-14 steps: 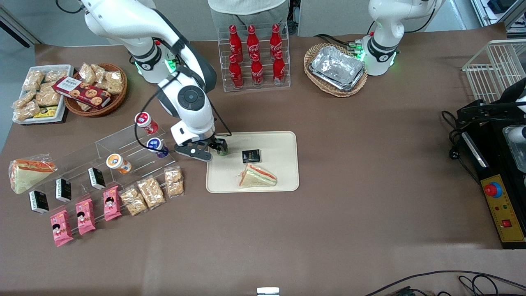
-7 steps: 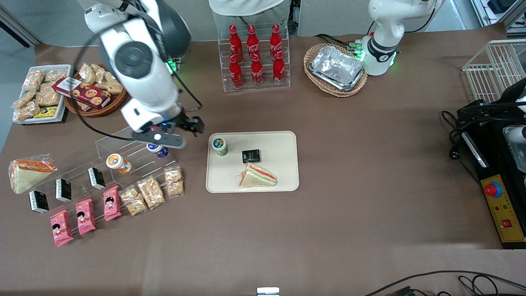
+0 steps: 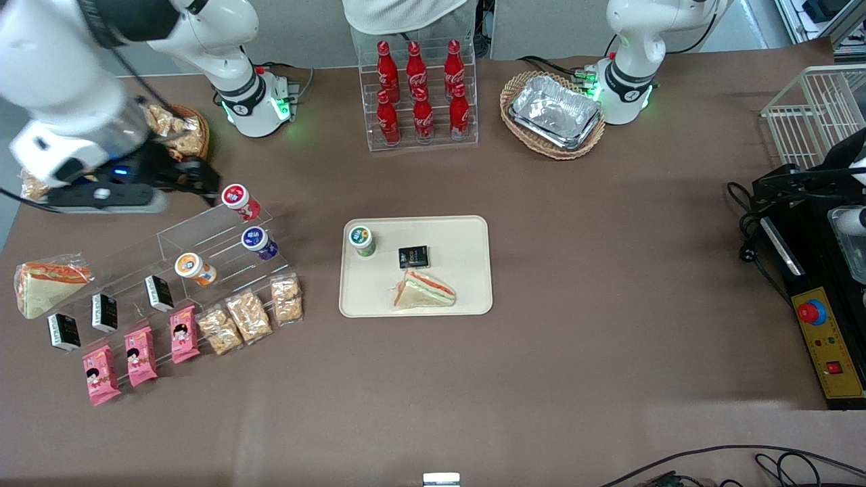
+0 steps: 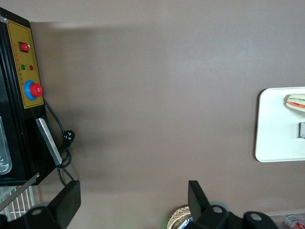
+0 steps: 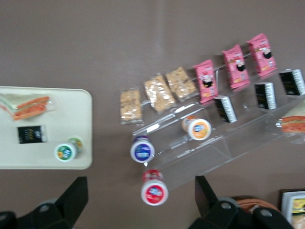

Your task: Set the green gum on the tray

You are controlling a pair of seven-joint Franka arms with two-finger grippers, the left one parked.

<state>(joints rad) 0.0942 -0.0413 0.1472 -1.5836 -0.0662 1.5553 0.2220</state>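
My gripper [image 3: 193, 177] hangs high over the working arm's end of the table, above the clear acrylic display stand [image 3: 169, 250] and close to the wicker basket of snack bags [image 3: 183, 135], and my fingers [image 5: 76, 198] are spread wide apart with nothing between them. The green gum [image 3: 362, 241] stands upright on the tray [image 3: 467, 270], in the tray corner that lies farthest from the front camera and toward the working arm's end, free of any contact with me. It is a small cylindrical bottle with a green body and a round white lid; the lid carries a round mark in green and yellow with a darker centre, and from my wrist camera the lid [image 5: 65, 151] faces nearly straight up at me with a sliver of green side showing beside it. The tray is a flat cream-beige rectangle with rounded corners and a low rim. On it, near the gum but apart from it, lies a small black packet [image 3: 413, 257], and nearer the front camera a wrapped triangular sandwich [image 3: 424, 290]. On the stand sit a red-bodied bottle [image 3: 239, 201], a blue-purple bottle [image 3: 258, 243] and an orange bottle [image 3: 195, 268], all well apart from the tray.
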